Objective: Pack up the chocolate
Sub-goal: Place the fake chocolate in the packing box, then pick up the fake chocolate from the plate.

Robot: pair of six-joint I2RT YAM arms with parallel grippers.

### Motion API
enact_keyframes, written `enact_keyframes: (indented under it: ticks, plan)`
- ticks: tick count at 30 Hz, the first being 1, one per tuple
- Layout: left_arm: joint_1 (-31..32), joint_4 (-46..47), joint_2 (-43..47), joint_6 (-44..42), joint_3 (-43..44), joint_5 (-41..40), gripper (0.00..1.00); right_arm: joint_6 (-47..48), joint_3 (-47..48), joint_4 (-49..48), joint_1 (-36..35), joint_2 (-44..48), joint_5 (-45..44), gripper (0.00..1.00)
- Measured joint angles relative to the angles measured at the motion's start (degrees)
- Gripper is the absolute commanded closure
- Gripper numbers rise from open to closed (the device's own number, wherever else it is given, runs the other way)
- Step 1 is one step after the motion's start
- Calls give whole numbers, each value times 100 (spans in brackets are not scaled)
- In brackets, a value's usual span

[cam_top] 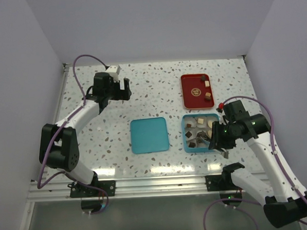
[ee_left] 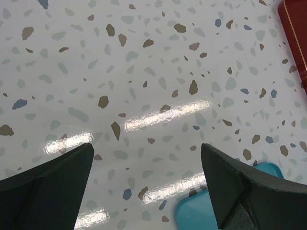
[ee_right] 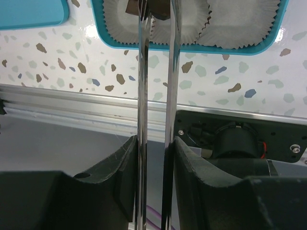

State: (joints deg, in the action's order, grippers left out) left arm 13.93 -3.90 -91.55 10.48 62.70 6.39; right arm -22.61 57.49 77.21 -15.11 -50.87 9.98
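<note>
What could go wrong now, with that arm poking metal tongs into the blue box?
1. The tweezers in the right gripper are long and thin, so the dark chocolate at their tips might slip out or miss the paper cup.
2. The tips could snag a crinkled cup and drag it around inside the teal box.

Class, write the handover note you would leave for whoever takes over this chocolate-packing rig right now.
Left gripper: open, empty, over bare table.
Right gripper: shut on metal tongs, tips over the teal box.
Done: a few chocolate pieces sit in the box's paper cups.
Left: three pieces remain on the red tray; the lid lies beside the box, probably to go on last.
</note>
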Motion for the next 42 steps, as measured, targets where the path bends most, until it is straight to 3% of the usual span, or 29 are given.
enact_keyframes:
  ticks: [20,32,42]
  plan:
    - [0,0,0,2,0,46,0,-63,0,0,-101,4,0,59]
    - [0,0,0,2,0,46,0,-98,39,4,-133,-2,-28,64]
    - [0,0,0,2,0,48,0,-79,713,15,-140,-280,-245,64]
